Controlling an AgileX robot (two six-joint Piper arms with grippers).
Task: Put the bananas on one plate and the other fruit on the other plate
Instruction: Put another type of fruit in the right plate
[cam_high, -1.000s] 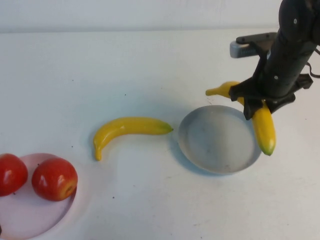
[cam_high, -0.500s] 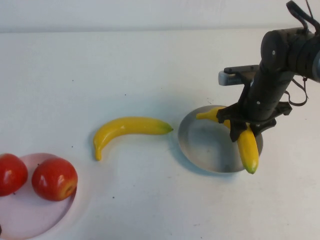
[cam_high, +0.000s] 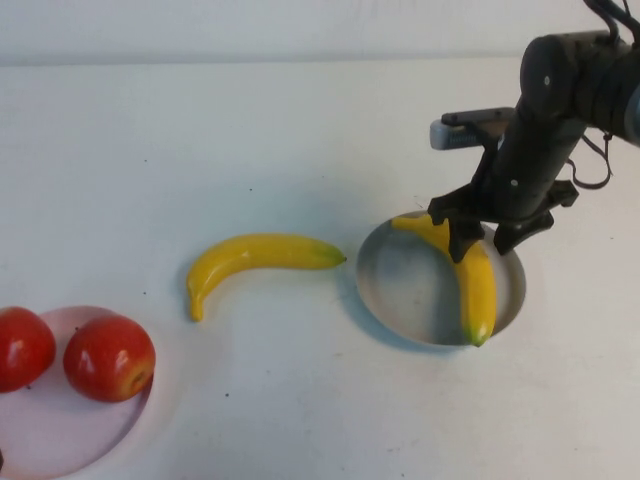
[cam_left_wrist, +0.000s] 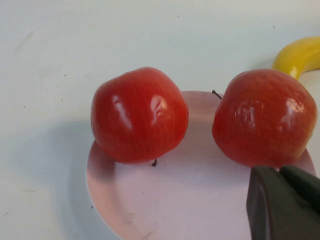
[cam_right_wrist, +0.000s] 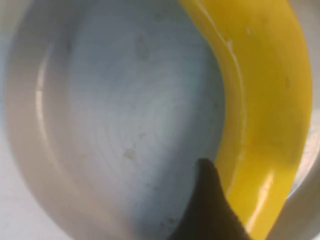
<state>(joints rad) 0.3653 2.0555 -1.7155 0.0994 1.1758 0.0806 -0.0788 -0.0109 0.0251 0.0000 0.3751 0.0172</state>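
Two bananas, two apples, two plates. Both apples (cam_high: 108, 357) sit on the pink plate (cam_high: 60, 440), the shut left gripper (cam_left_wrist: 285, 200) empty just beside them. One banana (cam_high: 472, 280) lies in the grey plate (cam_high: 400, 290) under the right gripper (cam_high: 492, 238), its fingers spread astride it; the other banana (cam_high: 255, 258) lies on the bench (cam_high: 250, 120) between the plates.

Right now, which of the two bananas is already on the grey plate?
The banana under the open right gripper lies in the grey-blue plate. The other banana lies on the bare table, left of that plate.

Yellow bananas (cam_high: 262, 258), red apples (cam_high: 108, 357), grey-blue plate (cam_high: 405, 290), pink plate (cam_high: 60, 430).
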